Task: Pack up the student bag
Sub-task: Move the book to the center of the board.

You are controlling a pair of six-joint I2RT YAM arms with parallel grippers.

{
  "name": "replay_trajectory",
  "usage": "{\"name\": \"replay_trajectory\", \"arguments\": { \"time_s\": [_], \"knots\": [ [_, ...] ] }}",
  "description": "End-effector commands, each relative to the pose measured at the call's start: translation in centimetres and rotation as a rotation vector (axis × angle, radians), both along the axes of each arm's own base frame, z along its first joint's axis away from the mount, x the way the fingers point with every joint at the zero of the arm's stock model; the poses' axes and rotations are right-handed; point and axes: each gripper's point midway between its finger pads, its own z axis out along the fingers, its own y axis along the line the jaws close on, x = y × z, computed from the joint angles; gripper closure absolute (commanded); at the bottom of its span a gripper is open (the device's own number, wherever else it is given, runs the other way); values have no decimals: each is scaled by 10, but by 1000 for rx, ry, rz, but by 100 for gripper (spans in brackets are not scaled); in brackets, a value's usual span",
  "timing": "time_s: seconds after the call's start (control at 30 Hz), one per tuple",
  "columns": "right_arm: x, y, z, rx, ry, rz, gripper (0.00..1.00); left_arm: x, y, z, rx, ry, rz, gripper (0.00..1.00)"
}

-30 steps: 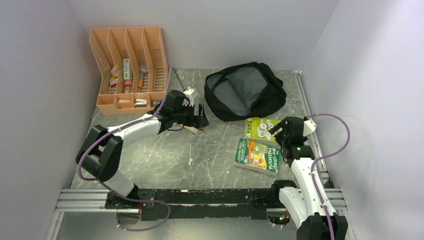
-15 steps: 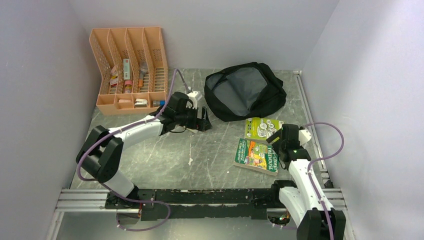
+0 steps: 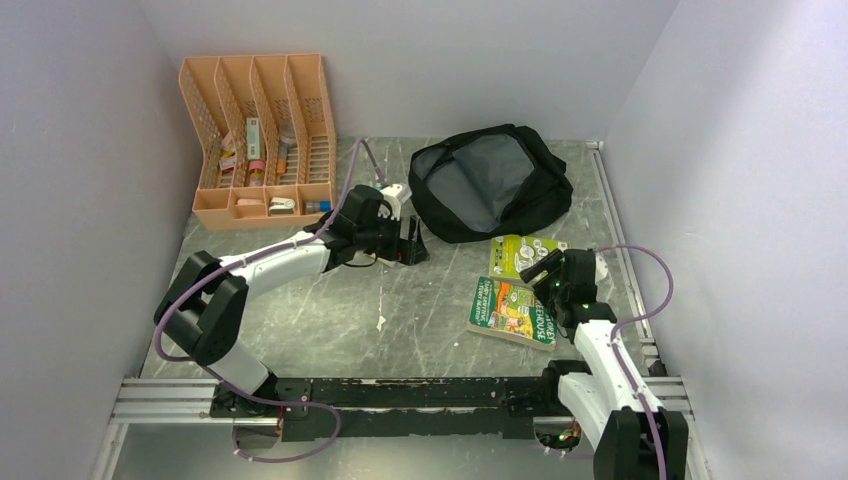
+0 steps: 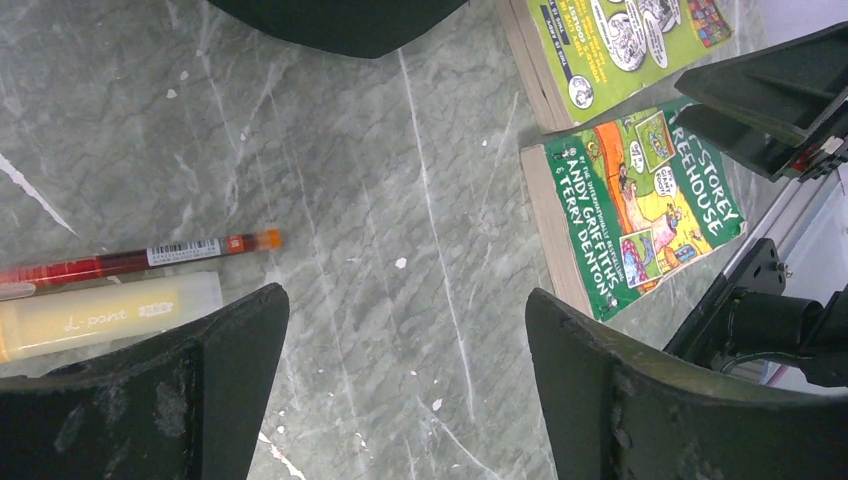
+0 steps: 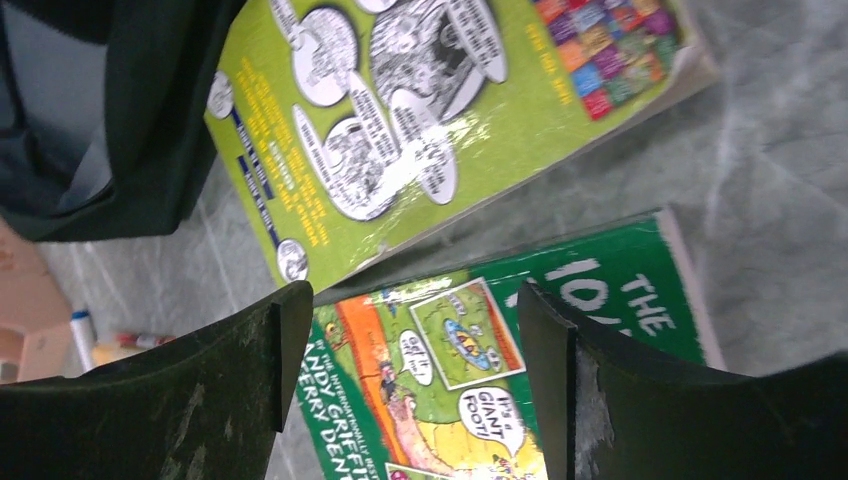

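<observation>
Student bag (image 3: pixel 490 185): big, black, soft fabric, slumped low and rounded, mouth unzipped and gaping on grey lining. Placed with the orange mesh organiser (image 3: pixel 258 140) well off to its left and two paperbacks just in front of its near rim, the lime-green book (image 3: pixel 522 256) closest, the dark-green book (image 3: pixel 510 308) a little further out from the bag. Probably light, seemingly empty, but limp: likely to sag, fold and slide on the smooth stone-look table (image 3: pixel 400 320) rather than hold shape under a push. Best taken at the zipper rim on the near-left of the opening, pinching one layer of fabric to lift the mouth wide; no firmer edge elsewhere, judging by the creases. Left gripper (image 4: pixel 405 340): jaws spread wide, nothing between them, nothing touched; poised just off the bag's near-left corner, above bare table, with a red pen (image 4: pixel 140 258) and a pale yellow stick (image 4: pixel 110 312) lying by one finger, clear of the bag. Right gripper (image 5: pixel 400 330): jaws also well apart and empty, hanging over the seam between the two books in front of the bag, touching neither as far as can be told.
</observation>
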Motion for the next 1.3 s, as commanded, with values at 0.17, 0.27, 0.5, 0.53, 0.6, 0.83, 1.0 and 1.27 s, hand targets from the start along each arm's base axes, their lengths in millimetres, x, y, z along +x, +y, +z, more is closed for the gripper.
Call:
{"name": "replay_trajectory", "arguments": {
  "time_s": [0.17,0.27,0.5,0.53,0.6,0.83,1.0,1.27],
  "knots": [
    [-22,1,-11,-12,61,22,22,-2,-12,4,-11,-15,-26,9],
    [-28,-37,4,-124,41,-188,20,-4,-11,1,-5,-4,-26,9],
    [-51,-85,-2,-221,105,-562,21,-8,-11,1,1,1,-28,10],
    [-53,-86,-7,-225,135,-570,21,-9,-11,1,1,2,-29,10],
    [-53,-83,-18,-226,183,-550,21,-10,-10,2,2,0,-29,10],
    [-34,-49,-25,-104,154,-360,19,-12,-9,2,0,4,-26,10],
    [-32,-12,-22,41,85,-189,21,-14,-11,-1,-8,18,-29,11],
    [-40,58,-23,331,45,96,27,-24,-16,-12,13,46,-52,13]
  ]
}}
